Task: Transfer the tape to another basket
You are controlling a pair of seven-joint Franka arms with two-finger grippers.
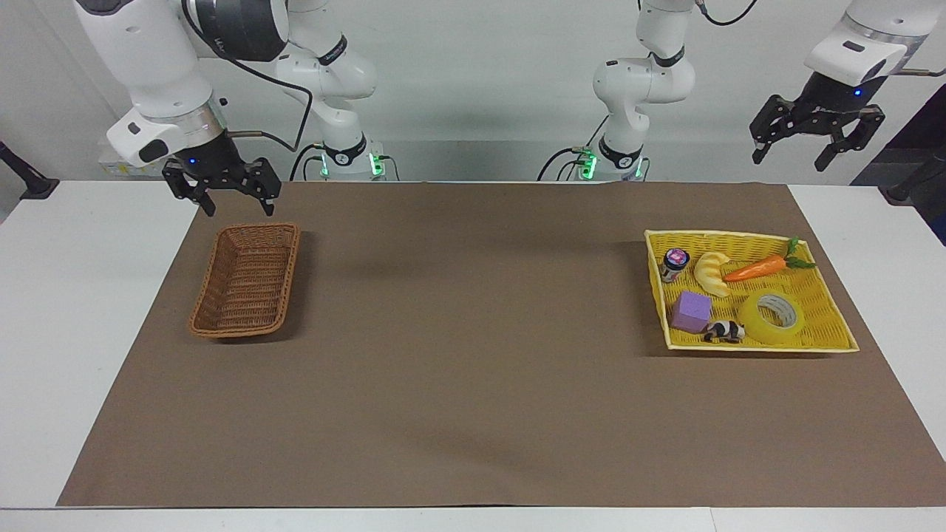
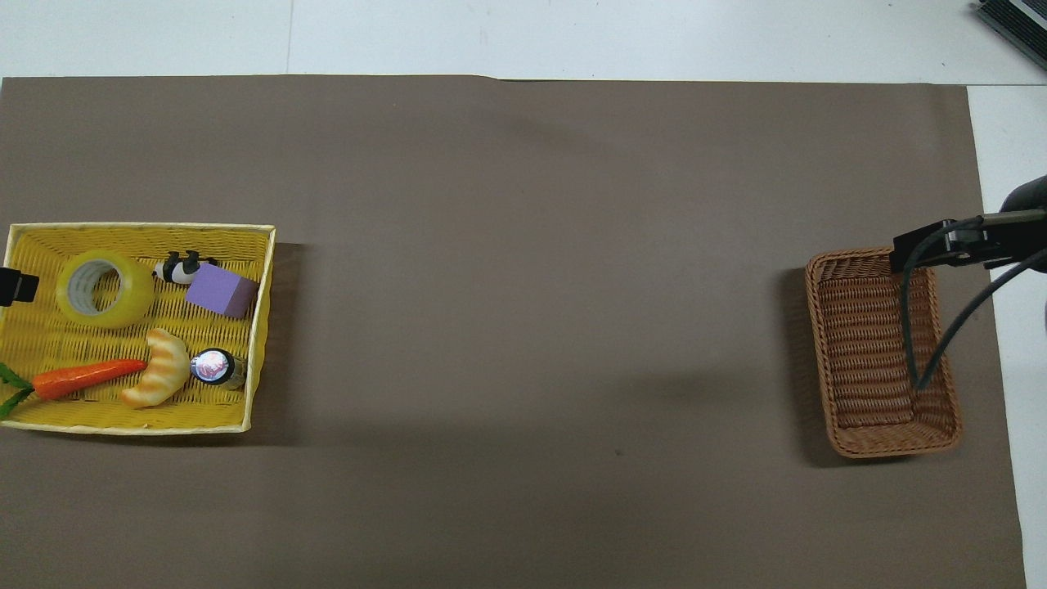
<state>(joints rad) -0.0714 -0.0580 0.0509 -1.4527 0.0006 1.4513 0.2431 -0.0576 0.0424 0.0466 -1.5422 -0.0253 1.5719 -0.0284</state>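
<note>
Nothing picked up yet, so the opening reach looks to be the step in hand. The tape (image 1: 772, 318) lies flat in the yellow tray (image 1: 828, 295) at the left arm's end of the tabletop (image 1: 473, 414), core facing up, in the tray's corner farthest from the robots. It's a wide, translucent yellow roll with a grey-white core, and it sits just beside the little black-and-white toy (image 1: 723, 332), with the carrot (image 1: 761, 267) nearer the robots.

The left end effector (image 1: 817, 144) hangs high, up off the tray's end of the tabletop, fingers spread wide and carrying nothing. The right end effector (image 1: 222, 193) hovers by the basket (image 1: 246, 281) at its end farthest from the robots, fingers apart too, and that arm waits.

The basket is bare and well apart from the tray. The next move, I'd say, calls for the left end effector to come over the roll, drop down and pinch one wall through the core hole, steering clear of that toy.
</note>
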